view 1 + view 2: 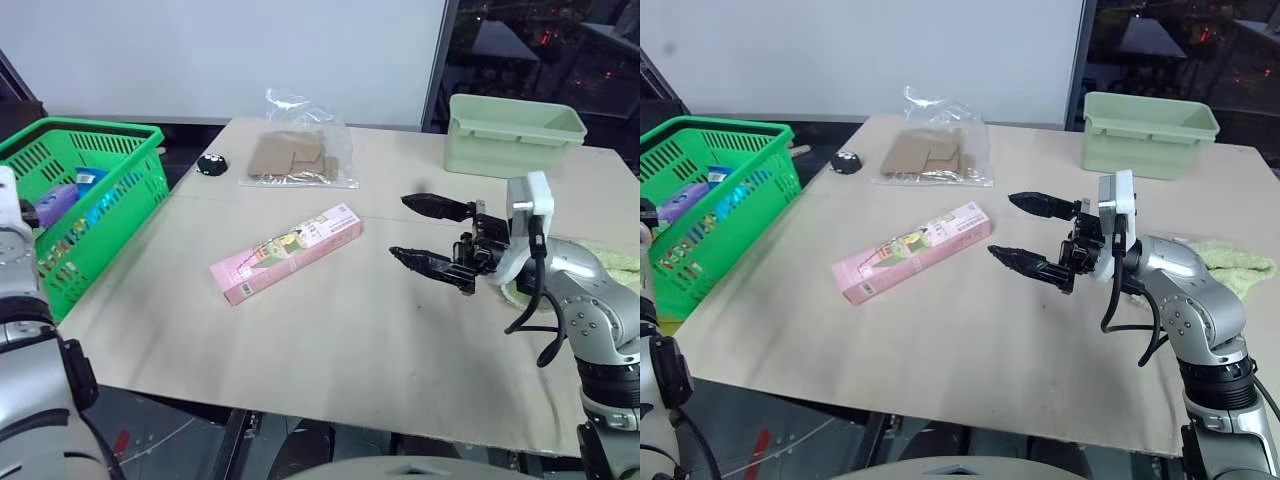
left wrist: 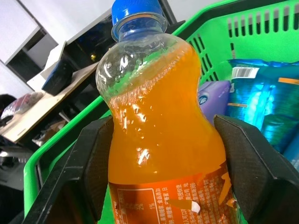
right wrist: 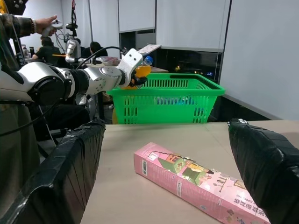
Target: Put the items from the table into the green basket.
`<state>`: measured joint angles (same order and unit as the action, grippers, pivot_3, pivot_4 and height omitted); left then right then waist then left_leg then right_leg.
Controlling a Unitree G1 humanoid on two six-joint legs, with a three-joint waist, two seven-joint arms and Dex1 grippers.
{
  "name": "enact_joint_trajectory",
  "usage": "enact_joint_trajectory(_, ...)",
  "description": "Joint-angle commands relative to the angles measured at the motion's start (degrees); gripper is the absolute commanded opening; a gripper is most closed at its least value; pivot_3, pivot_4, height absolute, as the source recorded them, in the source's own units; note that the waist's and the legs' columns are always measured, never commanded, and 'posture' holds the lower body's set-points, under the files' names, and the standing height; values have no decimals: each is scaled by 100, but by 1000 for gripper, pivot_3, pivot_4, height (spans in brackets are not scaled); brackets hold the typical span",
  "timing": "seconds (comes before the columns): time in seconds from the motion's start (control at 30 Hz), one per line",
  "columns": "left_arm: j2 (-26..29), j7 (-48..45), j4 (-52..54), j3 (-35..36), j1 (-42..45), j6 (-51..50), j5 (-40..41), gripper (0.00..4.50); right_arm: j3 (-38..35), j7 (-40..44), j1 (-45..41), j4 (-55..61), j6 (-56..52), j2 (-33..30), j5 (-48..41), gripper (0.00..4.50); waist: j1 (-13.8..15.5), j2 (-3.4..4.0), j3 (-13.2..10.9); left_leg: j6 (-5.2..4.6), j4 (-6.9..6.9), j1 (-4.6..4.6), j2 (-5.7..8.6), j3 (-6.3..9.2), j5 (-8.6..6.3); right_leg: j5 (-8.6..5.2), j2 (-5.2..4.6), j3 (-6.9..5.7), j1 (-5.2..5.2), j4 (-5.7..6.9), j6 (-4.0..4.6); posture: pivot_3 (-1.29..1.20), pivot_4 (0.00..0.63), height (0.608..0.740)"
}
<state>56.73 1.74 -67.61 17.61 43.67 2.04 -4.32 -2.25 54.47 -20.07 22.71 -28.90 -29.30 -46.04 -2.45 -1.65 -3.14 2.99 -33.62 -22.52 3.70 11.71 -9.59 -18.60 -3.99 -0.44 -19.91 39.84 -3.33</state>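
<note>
The left gripper (image 2: pixel 163 172) is clamped on the orange drink bottle (image 2: pixel 163 140), one black finger (image 2: pixel 93 163) pressed to each side of its waist, the blue cap (image 2: pixel 136 10) standing clear above them. The bottle is held at the green basket (image 1: pixel 110 190), which sits at the far left, off the left edge of the table (image 1: pixel 330 340); in the right wrist view the left arm reaches to the basket's rim with the bottle up at rim height. Inside the basket lie a blue packet (image 2: pixel 261 102) and a purple packet (image 2: pixel 210 95). The right gripper (image 1: pixel 425 232) hovers over the table's right half, pointing left, its jaws spread wide with nothing between them. Just to its left the long pink printed carton (image 1: pixel 288 252) lies flat near the middle of the table, angled from near left to far right. Farther back, a clear bag (image 1: pixel 298 155) holding brown cardboard pieces rests on the table, with a small black round object (image 1: pixel 211 165) to its left. A pale green tub (image 1: pixel 510 133) stands at the far right, and a light green cloth (image 1: pixel 1230 262) lies near the right edge.
</note>
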Motion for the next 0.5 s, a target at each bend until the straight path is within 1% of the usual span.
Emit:
enact_joint_trajectory(0.03, 274, -32, 92, 17, 230, 341, 64, 3338, -107, -26, -93, 222, 18, -34, -114, 4500, -2, 0, 0, 0, 0, 0, 0, -1, 0, 0, 0, 1, 0, 0, 0, 19, 0, 740)
enact_joint_trajectory(0.07, 285, -47, 81, -12, 233, 374, 49, 3902, -107, -24, -84, 223, 22, -36, -112, 4500, -1, -1, 0, 0, 0, 0, 0, -2, 0, 0, 0, 1, -1, 0, 0, 20, 0, 740)
enact_joint_trajectory(0.1, 295, -33, 71, -32, 238, 399, 31, 4106, -107, -23, -80, 222, 22, -35, -112, 4500, 1, -1, 0, 0, 0, 0, 0, -2, 0, 0, 0, 1, -1, 0, 0, 20, 0, 740)
enact_joint_trajectory(0.13, 308, 22, 57, -56, 252, 411, -2, 4477, -104, -21, -77, 218, 27, -33, -106, 4500, 2, -1, 0, 0, 0, 0, -1, -2, 0, 0, 0, 1, -1, 0, 0, 22, 0, 740)
enact_joint_trajectory(0.3, 369, 186, 9, -106, 314, 488, -35, 4477, -101, -16, -73, 195, 50, -26, -82, 4500, 4, 1, 0, -1, 0, 3, -1, -11, -1, 0, 0, 9, 0, 2, -1, 23, 0, 740)
enact_joint_trajectory(0.5, 381, 188, 148, -7, 371, 612, 118, 4477, -127, 2, -34, 159, 79, -51, -47, 4500, 3, 1, 0, -2, 0, 4, -1, -14, -1, 3, 0, 11, 0, 2, -5, 21, 0, 740)
